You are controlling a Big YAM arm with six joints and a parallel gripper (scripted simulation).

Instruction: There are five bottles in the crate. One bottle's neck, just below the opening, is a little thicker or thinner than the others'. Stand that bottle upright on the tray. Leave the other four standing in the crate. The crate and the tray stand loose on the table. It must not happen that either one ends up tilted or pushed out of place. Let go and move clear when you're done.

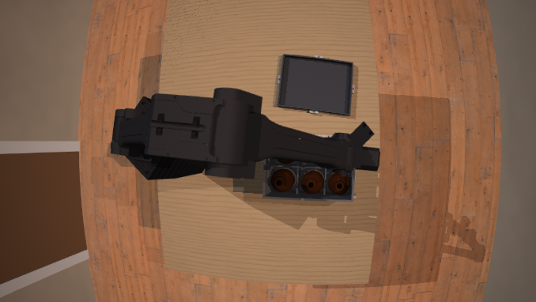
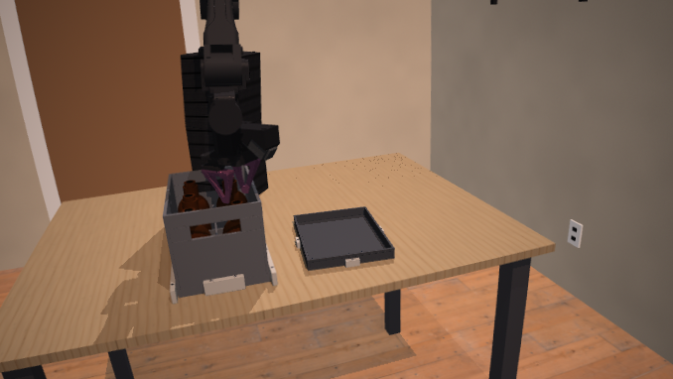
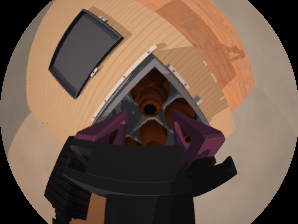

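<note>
The grey crate (image 1: 284,198) (image 2: 218,263) (image 3: 134,78) stands upright. Three brown bottles (image 1: 282,180) (image 1: 312,182) (image 1: 339,183) stand in one row. Another bottle (image 1: 285,160) shows partly beside the arm; the rest of that row is hidden. The wrist view shows a bottle (image 3: 150,91) in the crate's far corner, with others closer. No neck difference can be told. My gripper (image 2: 235,195) (image 3: 149,115) is open, its purple fingers low at the crate's top, either side of that corner bottle's mouth in the wrist view. Nothing is seen gripped. The dark tray (image 1: 316,83) (image 2: 342,238) (image 3: 85,52) is empty.
The crate's walls and dividers (image 1: 297,182) stand close around the bottles. The tray's low rim lies beside the crate, across a gap. White blocks (image 2: 224,284) (image 2: 352,262) sit at the bases of crate and tray. The arm (image 1: 304,140) covers part of the crate.
</note>
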